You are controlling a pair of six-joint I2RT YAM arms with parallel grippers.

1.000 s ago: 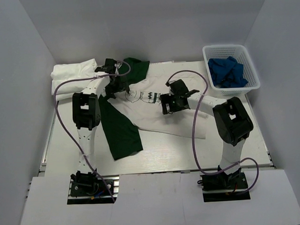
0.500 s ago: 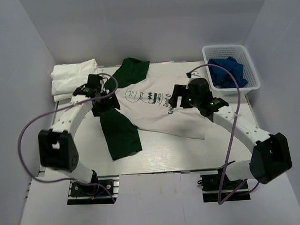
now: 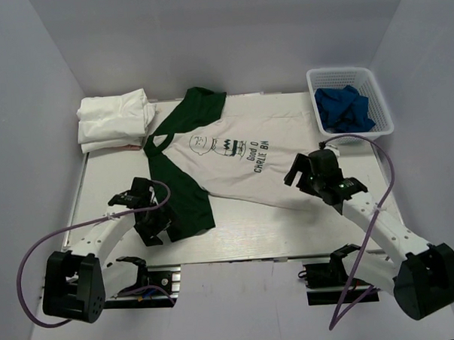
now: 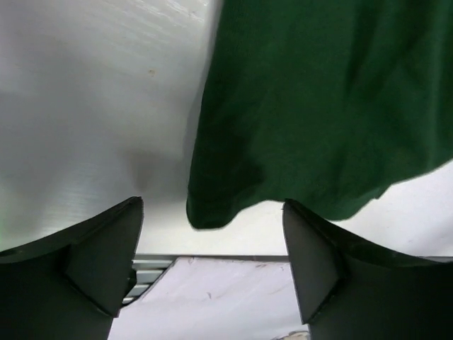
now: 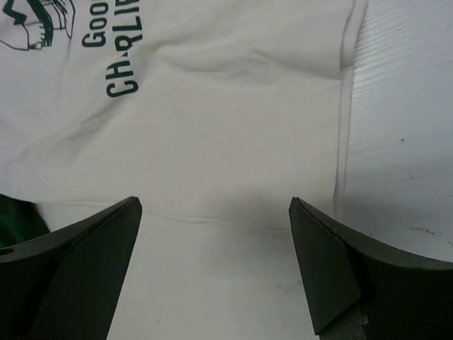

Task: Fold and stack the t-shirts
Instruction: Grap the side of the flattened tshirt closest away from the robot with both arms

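A soft white tee (image 3: 234,158) with dark green sleeves, print partly reading "Good" and "CH RLIE", lies spread at the centre of the tabletop (image 3: 252,233), with bare surface along its lower edge. The left claw (image 4: 212,209) and right claw (image 5: 212,205) hover wide open and empty. Folded white tees (image 3: 112,118) sit upper left.

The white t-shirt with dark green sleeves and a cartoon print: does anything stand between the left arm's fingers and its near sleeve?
Nothing visible does. In the left wrist view the open left fingers frame the hem of the dark green cloth sleeve, with the white table surface and its front edge also showing between them.
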